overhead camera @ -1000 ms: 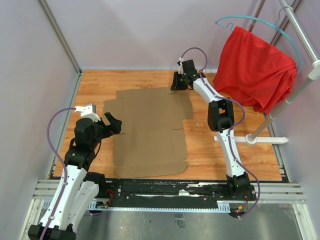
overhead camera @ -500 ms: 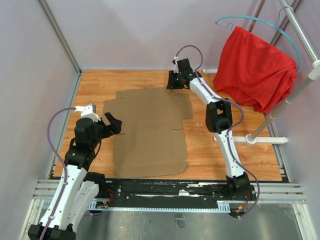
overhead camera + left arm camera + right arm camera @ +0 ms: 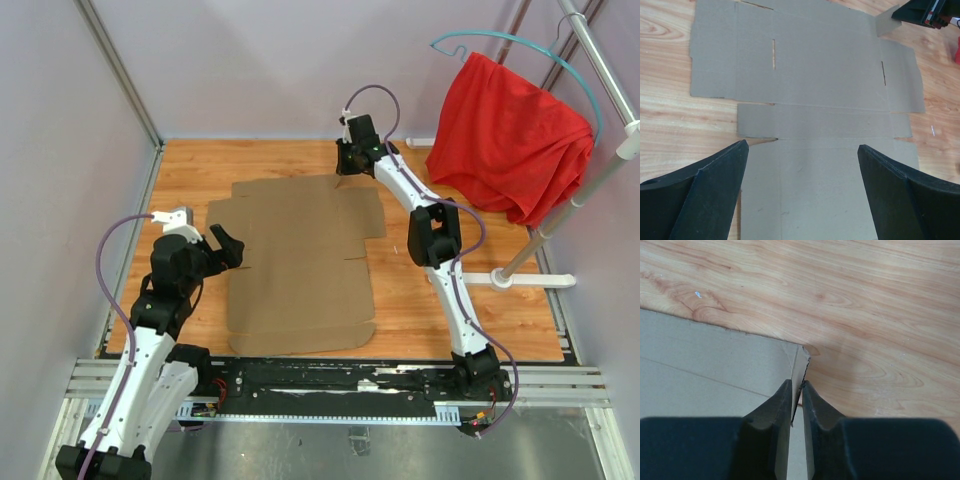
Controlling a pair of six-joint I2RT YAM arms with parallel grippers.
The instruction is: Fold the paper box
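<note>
1. The paper box (image 3: pixel 300 260) is lying as a flat, plain brown die-cut sheet on the wooden desk (image 3: pixel 470 300), its printless flaps and crease lines facing up.
2. A small red-and-white patch on the right arm's body is showing at the top right of the left wrist view, too small to read.
3. The right claw (image 3: pixel 796 390) is reaching to the box's far edge and pinching a thin corner flap there, its fingers (image 3: pixel 777 410) almost closed with only the cardboard's edge between them. That flap is standing up slightly off the rest of the sheet.
4. The left claw (image 3: pixel 228 248) is hovering over the box's left side, spread wide and gripping nothing. In its wrist view both dark fingers (image 3: pixel 715 180) are framing the sheet's slots and creases.
5. To the right of the box, well apart from it, a red cloth (image 3: pixel 510 140) is hanging on a teal hanger (image 3: pixel 520 45) from a metal rack (image 3: pixel 590 160), whose white foot is resting on the desk.
6. The right arm is covering part of the box's far right corner in the top view, and the right wrist view is cutting off most of the sheet.
</note>
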